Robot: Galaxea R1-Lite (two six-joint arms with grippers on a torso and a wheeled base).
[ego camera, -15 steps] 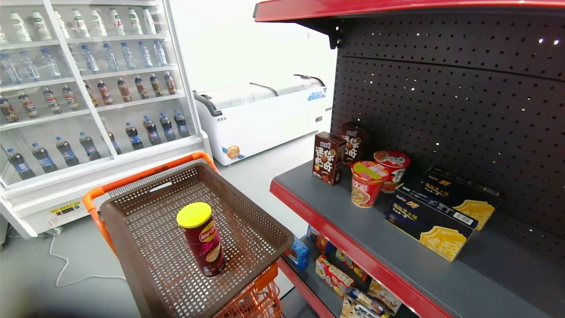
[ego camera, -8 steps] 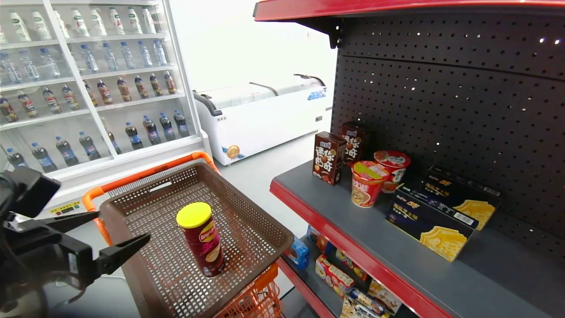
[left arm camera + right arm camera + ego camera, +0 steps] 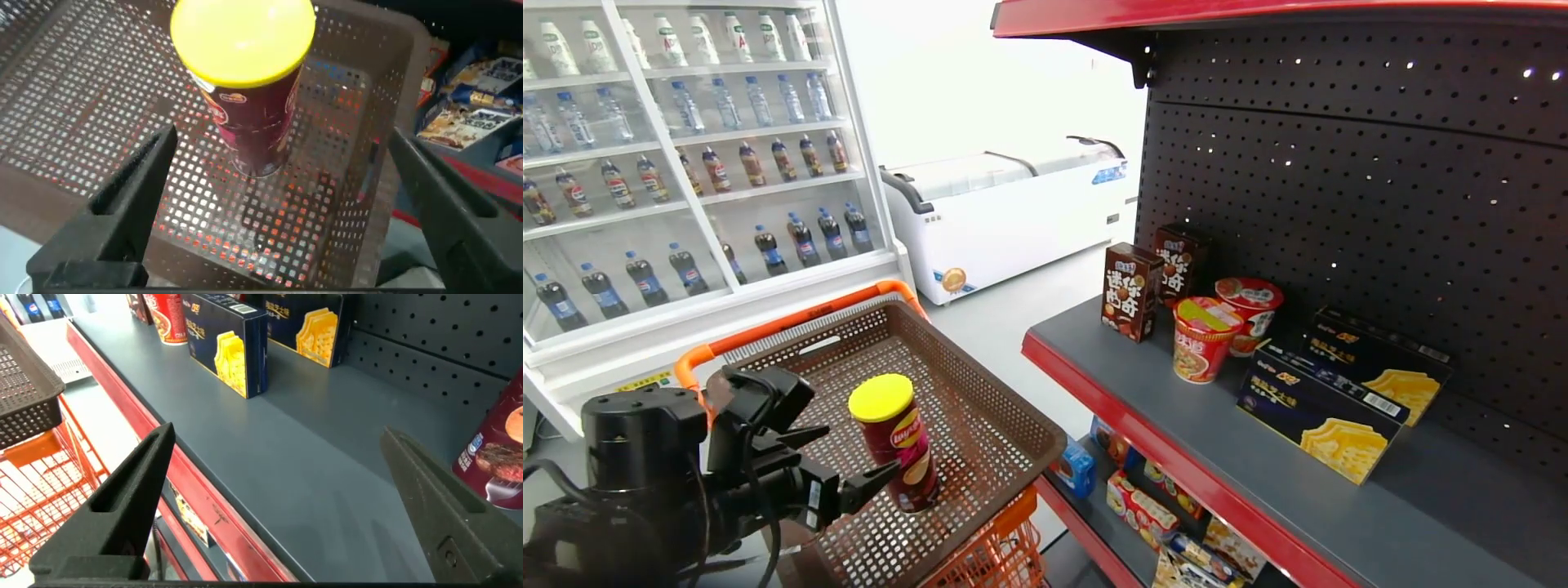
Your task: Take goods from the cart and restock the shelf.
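Over the basket (image 3: 992, 408), the left gripper (image 3: 862, 448) is hovering open, and the can (image 3: 903, 453) is standing upright directly ahead, in line with the gap between its jaws.

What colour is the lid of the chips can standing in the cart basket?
Bright yellow lid, on a dark red can; the left wrist view shows it best.
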